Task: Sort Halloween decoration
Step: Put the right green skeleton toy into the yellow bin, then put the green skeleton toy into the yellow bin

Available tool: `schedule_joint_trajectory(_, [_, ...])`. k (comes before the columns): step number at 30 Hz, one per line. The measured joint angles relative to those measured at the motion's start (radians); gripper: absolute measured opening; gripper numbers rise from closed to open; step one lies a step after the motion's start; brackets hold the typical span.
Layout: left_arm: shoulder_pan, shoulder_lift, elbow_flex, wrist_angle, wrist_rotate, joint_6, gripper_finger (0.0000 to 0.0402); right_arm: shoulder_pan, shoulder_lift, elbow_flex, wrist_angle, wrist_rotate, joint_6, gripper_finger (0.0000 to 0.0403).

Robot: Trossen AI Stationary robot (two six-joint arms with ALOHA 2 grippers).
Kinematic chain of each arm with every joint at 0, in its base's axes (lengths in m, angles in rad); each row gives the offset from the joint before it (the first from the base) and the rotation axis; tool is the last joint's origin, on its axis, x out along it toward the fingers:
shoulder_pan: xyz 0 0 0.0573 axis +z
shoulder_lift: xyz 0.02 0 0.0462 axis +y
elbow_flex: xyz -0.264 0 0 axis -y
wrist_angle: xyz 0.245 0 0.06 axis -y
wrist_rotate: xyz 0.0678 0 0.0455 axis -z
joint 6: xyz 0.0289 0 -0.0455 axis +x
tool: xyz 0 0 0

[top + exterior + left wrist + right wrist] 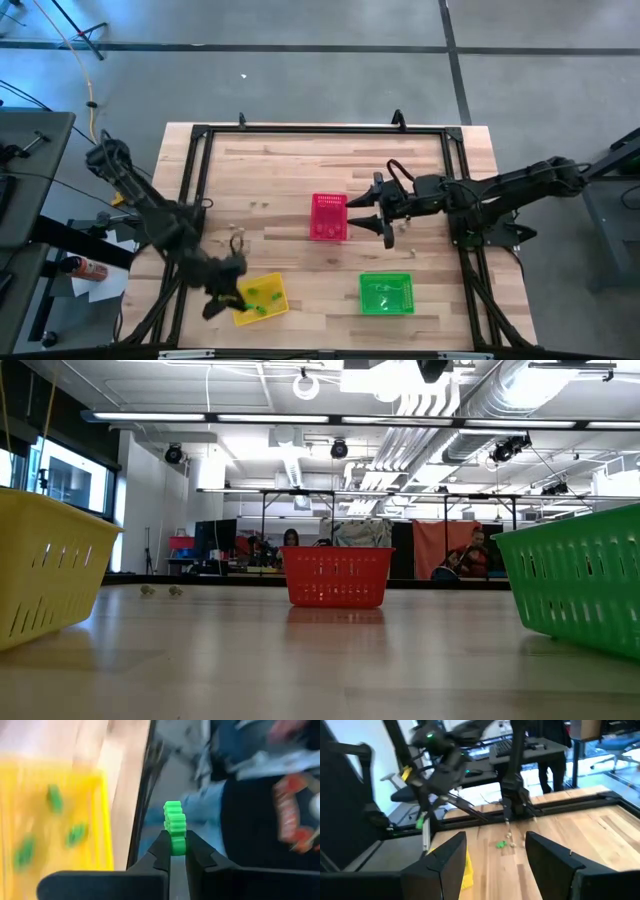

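Wooden tabletop (300, 170) fills mid-frame. Left pincer (222, 297), arm bent low, sits lower left at yellow basket (262, 298) edge, clamping a green trinket (175, 827). Right pincer (382, 212) spread wide, arm stretched level, beside red basket (328, 217) at centre.

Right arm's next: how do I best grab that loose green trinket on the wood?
Probably from straight above, open right gripper pinching the green trinket across its short width: it lies low on the table, and pale trinkets crowd one side.
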State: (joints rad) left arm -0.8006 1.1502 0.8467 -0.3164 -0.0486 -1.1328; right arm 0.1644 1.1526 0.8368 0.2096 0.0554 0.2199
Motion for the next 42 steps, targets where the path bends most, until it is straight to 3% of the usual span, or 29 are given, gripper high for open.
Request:
schedule_joint_trajectory(6, [-0.108,0.165,0.001,-0.050,-0.014,-0.094,0.0007,-0.036,0.000,0.000,-0.048,0.003,0.006,0.0199])
schedule_joint_trajectory(14, [-0.024,0.333,0.001,-0.034,-0.035,0.075,0.0007,-0.083,0.000,0.000,-0.064,0.003,0.006,0.0199])
schedule_joint_trajectory(29, [0.075,0.346,0.001,-0.107,0.020,0.394,0.0014,-0.095,0.000,0.000,-0.110,0.003,0.027,0.0199])
schedule_joint_trajectory(42, [0.081,0.346,0.001,-0.105,0.019,0.383,0.0117,-0.094,0.000,0.000,-0.124,0.000,0.060,0.0199])
